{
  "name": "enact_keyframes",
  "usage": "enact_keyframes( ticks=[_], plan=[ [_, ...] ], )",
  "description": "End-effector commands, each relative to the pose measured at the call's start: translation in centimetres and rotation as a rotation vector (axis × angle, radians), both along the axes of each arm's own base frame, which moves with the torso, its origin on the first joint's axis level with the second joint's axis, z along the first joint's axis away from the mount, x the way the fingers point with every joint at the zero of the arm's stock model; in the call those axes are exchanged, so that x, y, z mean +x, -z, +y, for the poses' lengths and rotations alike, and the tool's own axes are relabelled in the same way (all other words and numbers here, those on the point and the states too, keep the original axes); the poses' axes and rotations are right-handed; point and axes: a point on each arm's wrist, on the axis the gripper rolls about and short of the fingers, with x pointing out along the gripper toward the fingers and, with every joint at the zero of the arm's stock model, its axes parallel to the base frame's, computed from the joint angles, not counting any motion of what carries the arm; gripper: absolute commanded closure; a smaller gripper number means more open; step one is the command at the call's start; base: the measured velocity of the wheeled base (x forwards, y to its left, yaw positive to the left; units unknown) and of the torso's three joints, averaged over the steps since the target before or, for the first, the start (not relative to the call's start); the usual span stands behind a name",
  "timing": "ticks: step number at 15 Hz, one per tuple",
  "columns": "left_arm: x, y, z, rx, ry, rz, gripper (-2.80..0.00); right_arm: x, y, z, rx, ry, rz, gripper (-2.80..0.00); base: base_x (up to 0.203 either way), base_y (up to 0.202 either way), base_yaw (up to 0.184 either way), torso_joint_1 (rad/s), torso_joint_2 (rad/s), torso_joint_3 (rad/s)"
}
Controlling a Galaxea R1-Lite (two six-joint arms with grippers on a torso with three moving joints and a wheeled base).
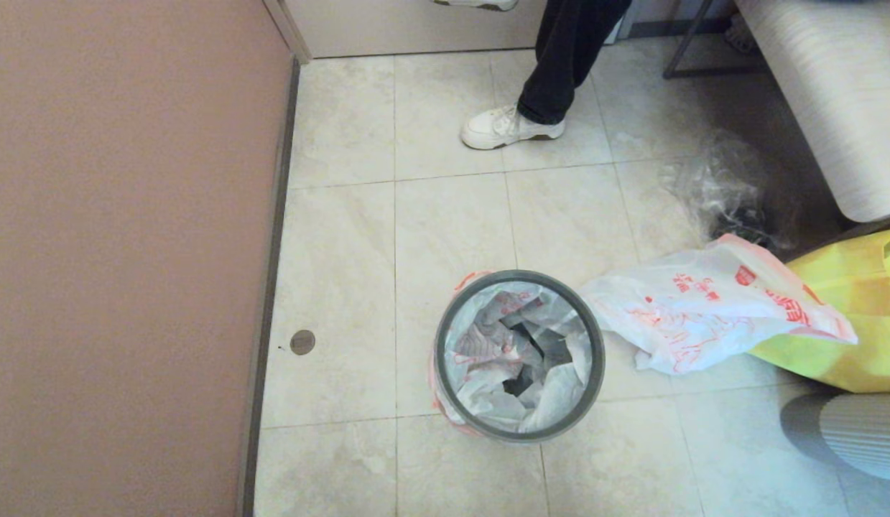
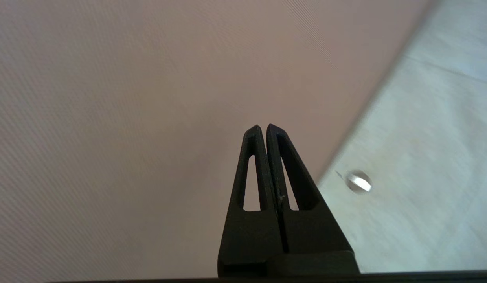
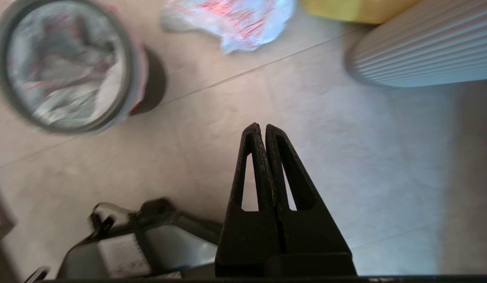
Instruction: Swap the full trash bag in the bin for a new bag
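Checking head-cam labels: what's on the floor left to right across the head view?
Wall → floor drain → bin with a bag inside → loose white bag → yellow bag.

Lined bin (image 1: 520, 424), new bag (image 1: 703, 316) beside.

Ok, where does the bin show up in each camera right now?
Head view: the bin stands on the floor tiles at lower centre, lined with a white red-printed bag.
Left wrist view: not in it; only wall and floor.
Right wrist view: the bin is in the upper left corner, beyond the shut right claw.
Shared landmark: the white red-printed bag lying beside the bin.
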Motion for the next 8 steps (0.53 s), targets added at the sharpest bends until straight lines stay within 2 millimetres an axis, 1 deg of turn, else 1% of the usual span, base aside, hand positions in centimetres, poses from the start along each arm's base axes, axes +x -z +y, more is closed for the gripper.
enact_keyframes(
  ticks=[1, 2, 4, 6, 8],
  plan=[
    [-1.3, 1.2, 0.0, 0.009, 0.051, -0.054, 0.00, 0.1, 0.0, -0.1, -0.007, 0.028, 0.009, 0.00, 0.000, 0.000, 0.000, 0.000, 0.00, 0.000],
    [-1.6, 1.6, -0.1, 0.036, 0.093, -0.055, 0.00, 0.1, 0.0, -0.1, -0.026, 0.032, 0.006, 0.00, 0.000, 0.000, 0.000, 0.000, 0.00, 0.000],
    [-1.7, 1.9, -0.4, 0.086, 0.242, -0.052, 0.00, 0.4, 0.0, -0.1, -0.083, 0.019, -0.007, 0.00, 0.000, 0.000, 0.000, 0.000, 0.00, 0.000],
    [-1.8, 2.1, -0.8, 0.121, 0.426, -0.061, 0.00, 1.3, 1.3, -0.2, -0.117, -0.003, 0.047, 0.00, 0.000, 0.000, 0.000, 0.000, 0.00, 0.000],
    [-1.6, 3.1, -1.1, 0.162, 0.547, -0.027, 0.00, 2.4, 2.4, -0.3, -0.154, -0.056, 0.044, 0.00, 0.000, 0.000, 0.000, 0.000, 0.00, 0.000]
  ],
)
